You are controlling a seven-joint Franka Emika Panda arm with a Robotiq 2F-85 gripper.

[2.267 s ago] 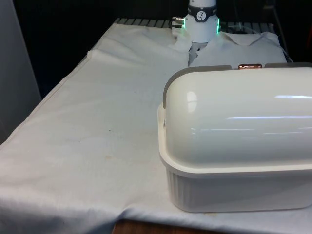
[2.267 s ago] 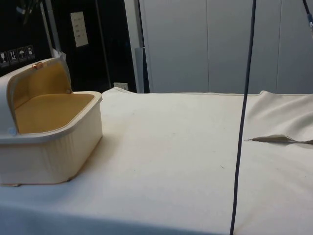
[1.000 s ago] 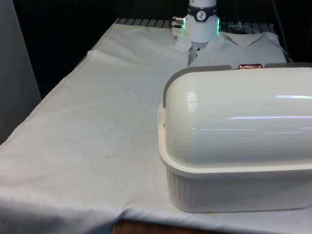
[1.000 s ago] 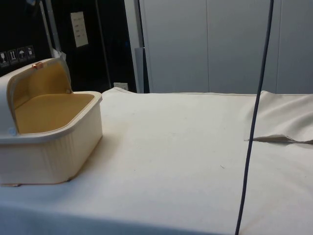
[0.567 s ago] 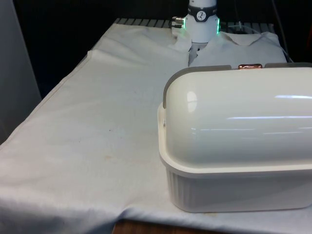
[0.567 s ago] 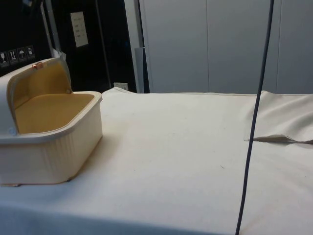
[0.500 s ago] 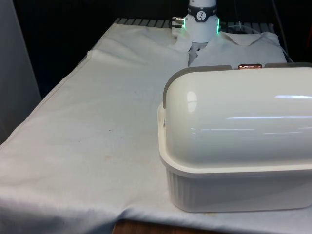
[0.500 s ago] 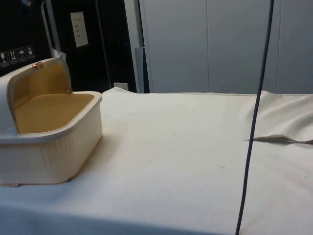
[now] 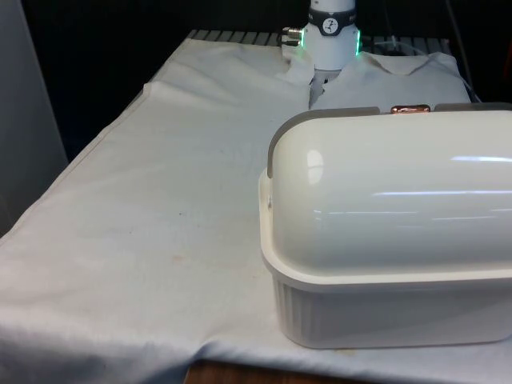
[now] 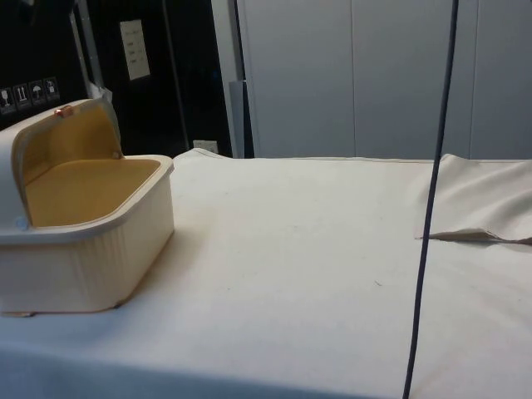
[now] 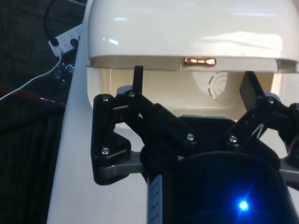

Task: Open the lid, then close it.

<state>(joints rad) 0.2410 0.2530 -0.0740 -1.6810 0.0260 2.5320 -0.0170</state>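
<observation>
A glossy cream plastic bread box (image 9: 392, 240) with a ribbed base stands on the white-clothed table (image 9: 160, 208), at the near end and toward the front view's right. Its domed roll-top lid (image 10: 58, 137) is rolled back, so the opening step looks done and the closing step appears to be in hand. Seen from the side, the box's mouth faces down the table, and its tan interior (image 10: 79, 191) holds nothing that can be seen. A small copper-coloured handle (image 11: 199, 61) sits at the middle of the lid's free edge, at the top of the opening. In the wrist view the black two-finger gripper (image 11: 191, 86) faces that opening, its fingers spread wide and holding nothing, with the handle just above and between them. Closing probably calls for the fingers to rise to the handle, catch it or the lid's edge, and draw it along its curved track to the base's front rim (image 10: 125, 204); a straight pull might bind the lid. Beyond the box, the cloth runs bare to the robot's white base (image 9: 330, 40) at the far end.
</observation>
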